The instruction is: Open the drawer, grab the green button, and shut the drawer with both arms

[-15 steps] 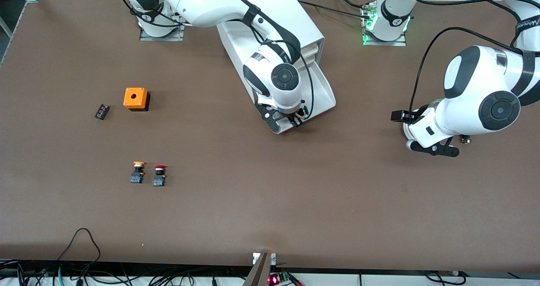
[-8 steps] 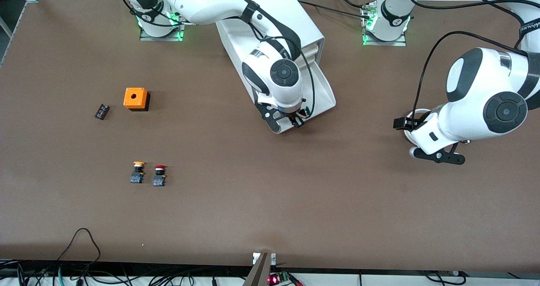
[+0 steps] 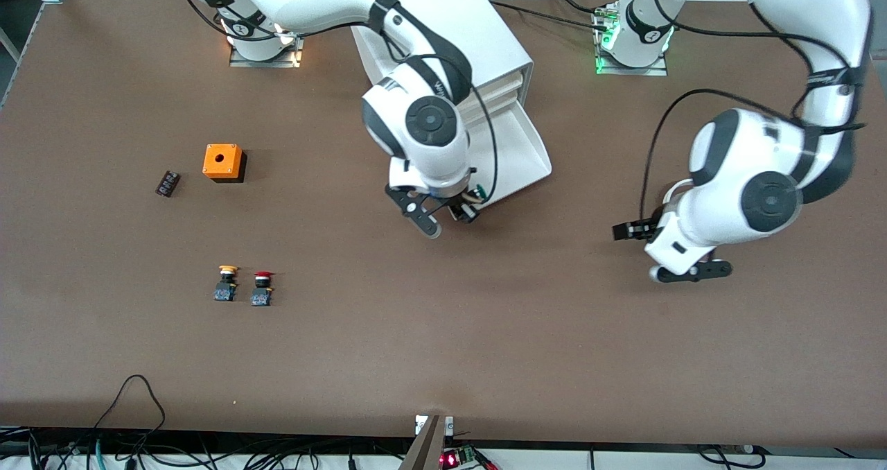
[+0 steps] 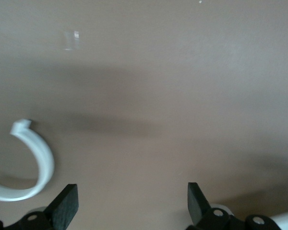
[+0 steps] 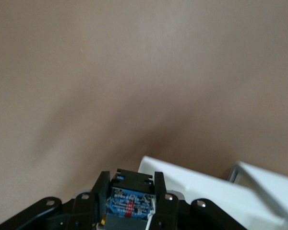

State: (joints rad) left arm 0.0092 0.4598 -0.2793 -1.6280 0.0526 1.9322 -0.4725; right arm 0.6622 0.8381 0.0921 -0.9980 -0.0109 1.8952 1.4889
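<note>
Fingers of the right gripper [image 5: 132, 199] clamp the button [image 5: 131, 197] above the open drawer's [image 3: 516, 152] front edge for carrying it out, while the left gripper [image 4: 132, 203] moves, fingers apart, over the table [image 3: 554, 331] near its left-arm end.

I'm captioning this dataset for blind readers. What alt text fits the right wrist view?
The right gripper is shut on the button, whose bluish base faces the camera, above the brown table. A corner of the open white drawer shows beside it.

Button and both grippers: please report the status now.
Right gripper shut on the button, over the table at the open drawer's front edge. Left gripper open, empty, over bare table. Nothing in the way.
</note>
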